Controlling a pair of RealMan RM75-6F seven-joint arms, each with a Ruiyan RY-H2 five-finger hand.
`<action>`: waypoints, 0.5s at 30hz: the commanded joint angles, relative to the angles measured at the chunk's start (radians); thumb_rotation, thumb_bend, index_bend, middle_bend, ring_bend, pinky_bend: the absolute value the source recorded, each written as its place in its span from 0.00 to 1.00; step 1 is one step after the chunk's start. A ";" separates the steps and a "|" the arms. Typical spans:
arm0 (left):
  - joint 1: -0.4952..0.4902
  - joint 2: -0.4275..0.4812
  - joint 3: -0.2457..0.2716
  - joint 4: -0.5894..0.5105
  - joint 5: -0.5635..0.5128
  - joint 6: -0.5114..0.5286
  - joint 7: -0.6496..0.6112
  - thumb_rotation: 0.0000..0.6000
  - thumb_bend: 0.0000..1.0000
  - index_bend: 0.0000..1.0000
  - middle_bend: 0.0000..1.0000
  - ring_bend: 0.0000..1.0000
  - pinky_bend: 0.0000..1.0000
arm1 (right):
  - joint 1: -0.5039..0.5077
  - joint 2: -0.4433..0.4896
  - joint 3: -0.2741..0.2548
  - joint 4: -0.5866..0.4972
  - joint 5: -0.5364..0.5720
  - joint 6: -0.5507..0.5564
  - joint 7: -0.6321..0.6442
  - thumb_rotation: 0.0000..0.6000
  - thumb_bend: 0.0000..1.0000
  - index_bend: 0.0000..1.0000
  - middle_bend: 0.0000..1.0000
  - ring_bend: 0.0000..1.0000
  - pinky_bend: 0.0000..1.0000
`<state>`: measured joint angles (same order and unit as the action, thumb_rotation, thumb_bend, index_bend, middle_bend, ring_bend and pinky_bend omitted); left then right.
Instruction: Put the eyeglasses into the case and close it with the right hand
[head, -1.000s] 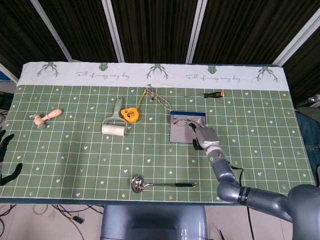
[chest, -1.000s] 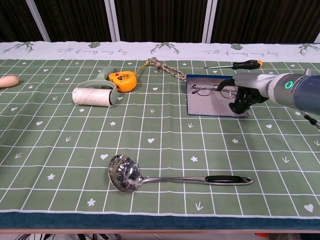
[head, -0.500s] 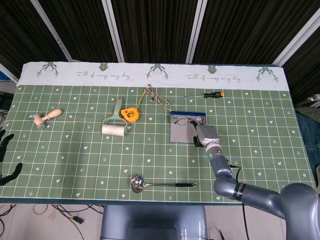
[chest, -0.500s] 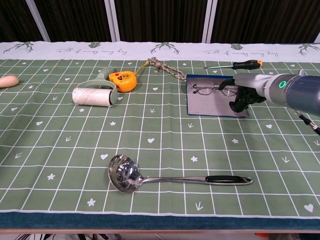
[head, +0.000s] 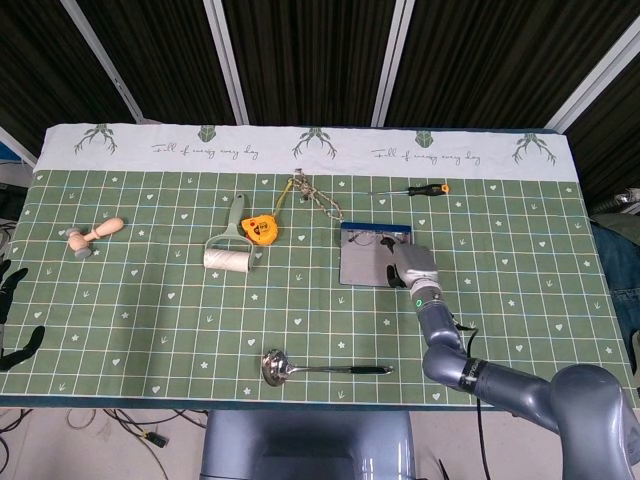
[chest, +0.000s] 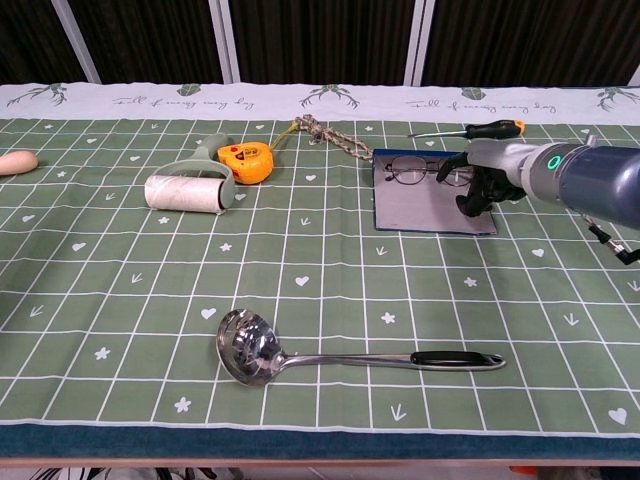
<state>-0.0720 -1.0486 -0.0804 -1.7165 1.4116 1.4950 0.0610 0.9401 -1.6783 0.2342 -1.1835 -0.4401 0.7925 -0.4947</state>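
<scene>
1. 2 hands are on our watch, and only 1 is in play: our right hand sits over the right end of the open case, while our left hand waits at the far left table edge, well apart, fingers spread and holding nothing.
2. We find the eyeglasses lying along the case's far edge by the blue rim, long axis running left to right across the case.
3. We see the right hand's fingers curled down at the right lens end; from the chest view they look touching or just beside the frame, but we cannot tell whether they are clamped on it.
4. We judge the key relation this way: the glasses stretch leftward from the fingers, so the right hand meets them end-on and is clearly the nearer hand.
5. We judge the glasses are on the case, though seating them properly and folding the lid shut is not yet done.
</scene>
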 joint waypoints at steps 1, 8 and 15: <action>0.000 0.001 0.000 0.000 -0.002 -0.001 -0.001 1.00 0.32 0.08 0.00 0.00 0.00 | -0.006 0.014 0.002 -0.021 -0.011 0.006 0.007 1.00 0.69 0.12 0.83 0.96 1.00; -0.001 0.001 0.001 -0.002 -0.001 -0.003 0.006 1.00 0.32 0.08 0.00 0.00 0.00 | -0.073 0.111 -0.025 -0.214 -0.164 0.088 0.053 1.00 0.25 0.13 0.50 0.64 0.77; 0.001 -0.002 0.002 0.001 0.002 0.002 0.009 1.00 0.32 0.09 0.00 0.00 0.00 | -0.166 0.067 -0.117 -0.221 -0.410 0.290 0.085 1.00 0.09 0.12 0.28 0.37 0.43</action>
<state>-0.0715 -1.0504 -0.0786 -1.7154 1.4141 1.4969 0.0699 0.8279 -1.5897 0.1628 -1.3991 -0.7515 0.9914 -0.4414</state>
